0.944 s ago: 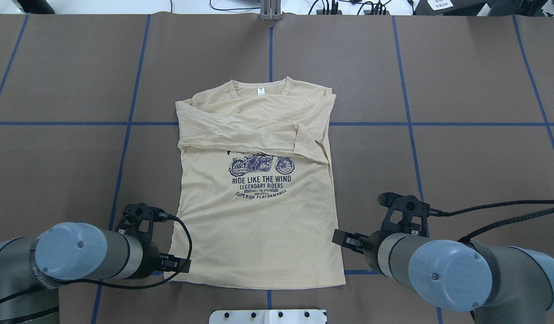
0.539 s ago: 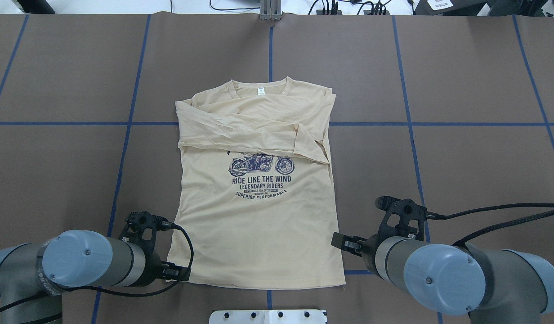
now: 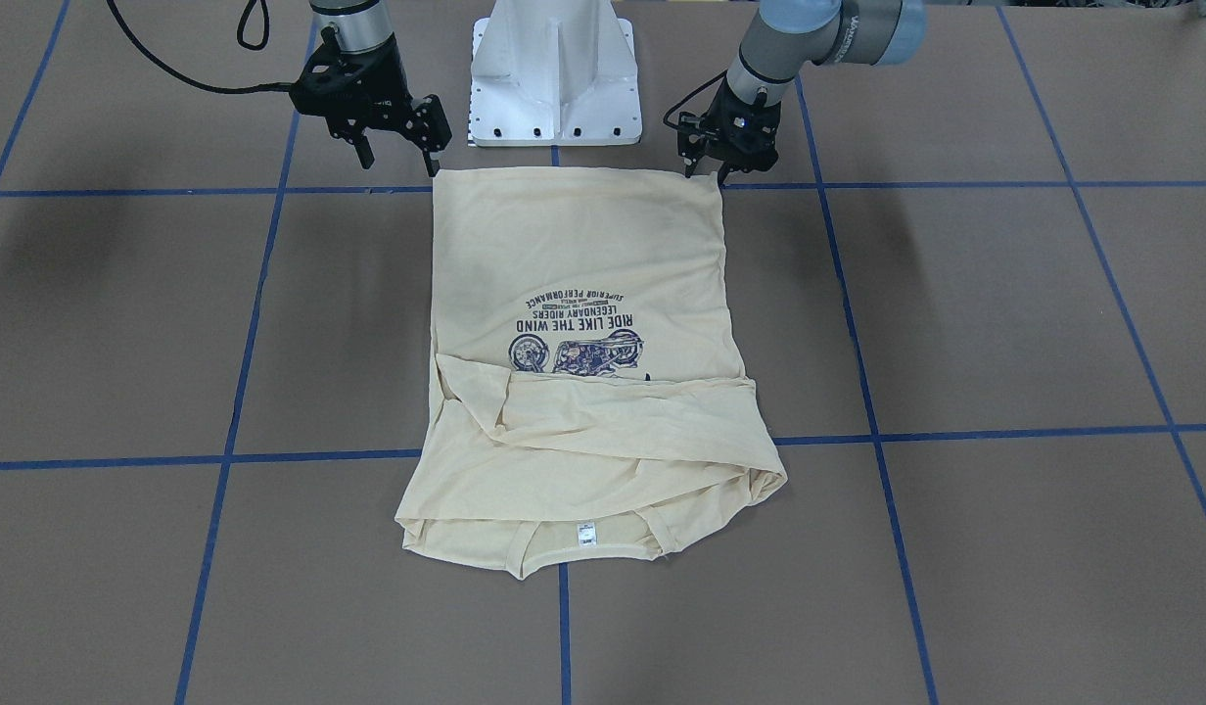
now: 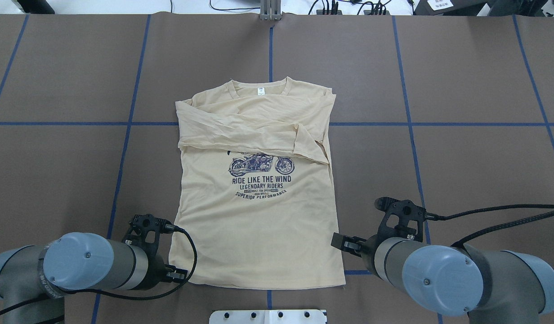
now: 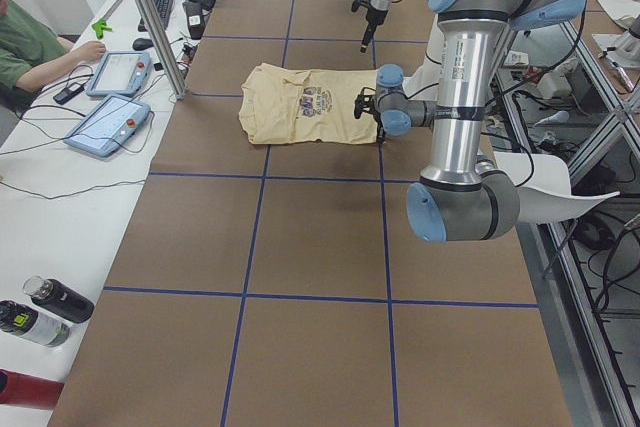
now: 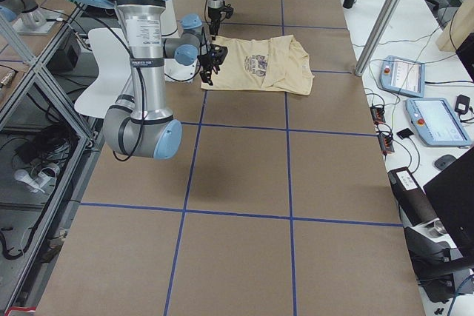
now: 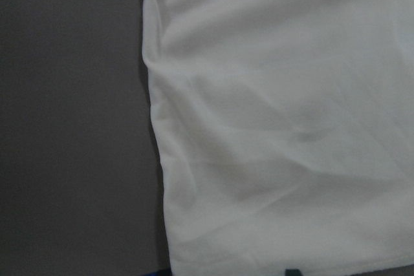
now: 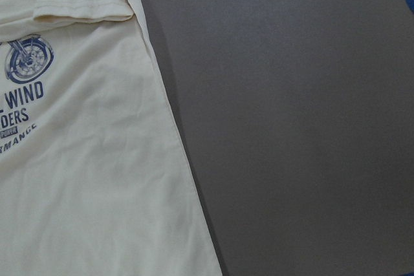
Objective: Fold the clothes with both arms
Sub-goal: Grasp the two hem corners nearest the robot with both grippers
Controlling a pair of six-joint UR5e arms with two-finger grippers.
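The cream-yellow T-shirt [image 4: 259, 225] lies flat on the brown table, print up, collar away from me. Both sleeves are folded across the chest. It also shows in the front view [image 3: 583, 255]. My left gripper [image 3: 709, 172] is low at the hem's left corner, its fingers well apart and holding nothing. The left wrist view shows only the shirt's side edge [image 7: 278, 127] close up. My right gripper [image 3: 400, 157] is wide open and empty just beside the hem's right corner. The right wrist view shows the shirt's right edge [image 8: 84, 179] and bare table.
The white pedestal base [image 3: 554, 69] stands just behind the hem. Blue tape lines cross the table. At the far side, a seated operator [image 5: 30, 42], two tablets [image 5: 110, 117] and a metal post [image 5: 150, 17]. Bottles [image 5: 50, 307] lie at the table's end.
My left arm has moved back along the shirt's left edge to the hem corner. My right arm has stayed almost still. The shirt has not moved.
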